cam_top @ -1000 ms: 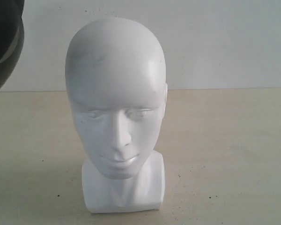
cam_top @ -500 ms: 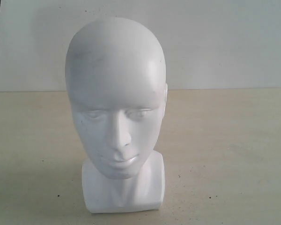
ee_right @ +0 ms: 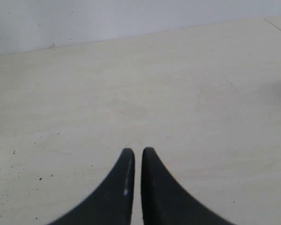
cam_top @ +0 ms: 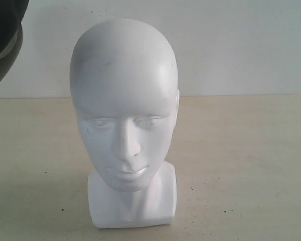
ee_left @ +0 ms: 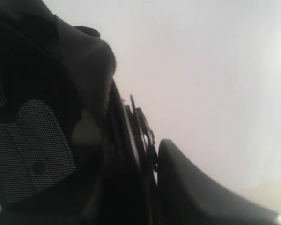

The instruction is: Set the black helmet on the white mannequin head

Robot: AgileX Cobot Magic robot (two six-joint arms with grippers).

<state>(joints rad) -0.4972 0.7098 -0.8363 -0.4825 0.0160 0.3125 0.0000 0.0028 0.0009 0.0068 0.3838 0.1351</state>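
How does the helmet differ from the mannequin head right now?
The helmet is black; the head is white. The helmet sits high at the exterior view's left edge, mostly cut off; the head stands upright mid-table. The helmet shows mesh padding inside; the head is smooth. Both are rounded.

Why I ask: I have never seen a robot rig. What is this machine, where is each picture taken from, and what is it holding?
It is a robot with two arms, each ending in two fingers and carrying a small camera at the wrist. The exterior view, from a separate camera, shows the white mannequin head standing upright on a pale table, with the black helmet up in the corner, off the table. The left wrist view looks closely into that helmet's padded lining; the left fingers appear to grip its rim. The right wrist view shows the right fingers closed together, holding nothing, over the table.
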